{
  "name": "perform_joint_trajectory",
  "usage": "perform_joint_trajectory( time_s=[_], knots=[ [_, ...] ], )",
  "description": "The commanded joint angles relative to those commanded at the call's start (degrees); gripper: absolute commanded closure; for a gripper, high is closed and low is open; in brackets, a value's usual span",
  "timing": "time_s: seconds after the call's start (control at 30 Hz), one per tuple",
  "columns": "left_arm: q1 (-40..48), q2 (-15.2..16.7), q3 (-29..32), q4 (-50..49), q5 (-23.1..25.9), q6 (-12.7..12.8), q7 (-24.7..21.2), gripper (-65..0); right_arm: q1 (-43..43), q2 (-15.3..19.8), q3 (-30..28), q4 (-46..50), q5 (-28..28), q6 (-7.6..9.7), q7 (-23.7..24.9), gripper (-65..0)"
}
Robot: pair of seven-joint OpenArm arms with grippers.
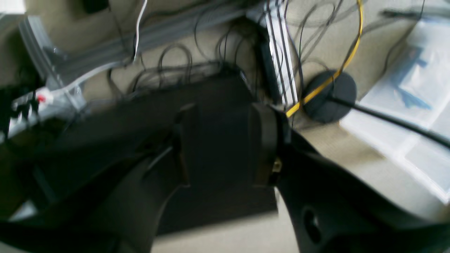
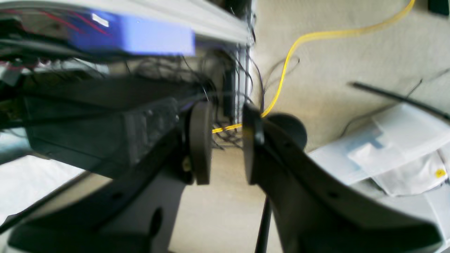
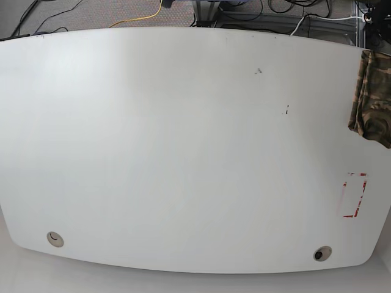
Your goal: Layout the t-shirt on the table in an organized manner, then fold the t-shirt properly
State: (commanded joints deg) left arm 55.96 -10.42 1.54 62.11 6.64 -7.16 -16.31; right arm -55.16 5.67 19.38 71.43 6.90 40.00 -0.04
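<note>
Camouflage cloth of the t-shirt [image 3: 371,97] is seen bunched at the far right edge of the table [image 3: 183,152], partly cut off by the frame. The left gripper [image 1: 225,140] and the right gripper [image 2: 226,144] are held spread apart, nothing between their fingers, above carpeted floor [image 2: 334,70] strewn with cables [image 1: 175,66].

My left gripper [image 1: 219,140] is matte black plastic, two flat paddle-shaped fingers [image 1: 262,144] on broad curved shells filling the lower frame, with a round hole at lower right and a small brass-coloured fitting by one pad. My right gripper [image 2: 226,142] looks the same: black curved shells, rounded dark pads [image 2: 201,142], small holes.
</note>
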Motion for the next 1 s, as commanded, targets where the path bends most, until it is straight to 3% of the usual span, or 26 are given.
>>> perform_joint_trajectory(
  time_s=[0.2,0.47,0.83,1.0],
  knots=[
    [-8.4,0.1,0.1,-9.6,0.0,0.0,0.0,-22.1,8.9,1.2,-0.2,-12.7,-2.8,0.0,0.4,-13.6],
    [-18.5,0.2,0.1,-21.9,0.0,0.0,0.0,-22.1,16.1,1.6,-0.2,-22.3,-7.1,0.0,4.3,-13.6],
    [-33.1,1.6,0.1,-39.4,0.0,0.0,0.0,-22.1,26.2,1.8,-0.2,-35.3,-10.4,0.0,5.6,-14.3],
    [-39.4,1.8,0.1,-47.5,0.0,0.0,0.0,-22.1,29.1,1.8,-0.2,-37.7,-10.4,-2.42,5.5,-14.6]
  ],
)
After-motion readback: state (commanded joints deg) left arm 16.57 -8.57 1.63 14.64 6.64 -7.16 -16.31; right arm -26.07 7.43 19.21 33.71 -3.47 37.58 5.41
